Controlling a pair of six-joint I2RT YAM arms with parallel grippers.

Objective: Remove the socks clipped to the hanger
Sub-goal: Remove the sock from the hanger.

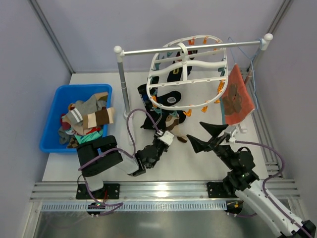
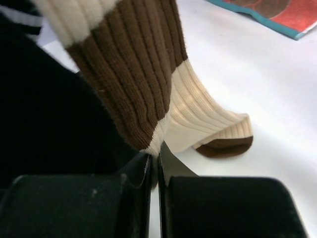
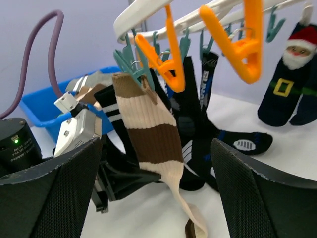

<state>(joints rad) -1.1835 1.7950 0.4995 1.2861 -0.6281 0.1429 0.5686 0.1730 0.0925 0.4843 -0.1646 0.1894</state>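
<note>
The white oval hanger (image 1: 190, 74) hangs from the rail, with orange and teal clips; its frame shows in the right wrist view (image 3: 143, 10). Several dark socks (image 3: 198, 114) and a Santa sock (image 3: 290, 79) hang from it. A brown-and-cream striped sock (image 3: 153, 134) hangs from a teal clip (image 3: 133, 64), its toe on the table. My left gripper (image 2: 158, 158) is shut on the cream lower edge of this striped sock (image 2: 133, 74); in the top view it (image 1: 171, 130) sits under the hanger. My right gripper (image 3: 156, 144) is wide open and empty, right of the sock (image 1: 207, 136).
A blue bin (image 1: 54, 106) with several loose socks stands at the left. The white-and-grey rail stand (image 1: 121, 74) holds the hanger. An orange-red flower-print cloth (image 1: 237, 96) on a blue wire hanger (image 1: 247, 54) hangs at the right.
</note>
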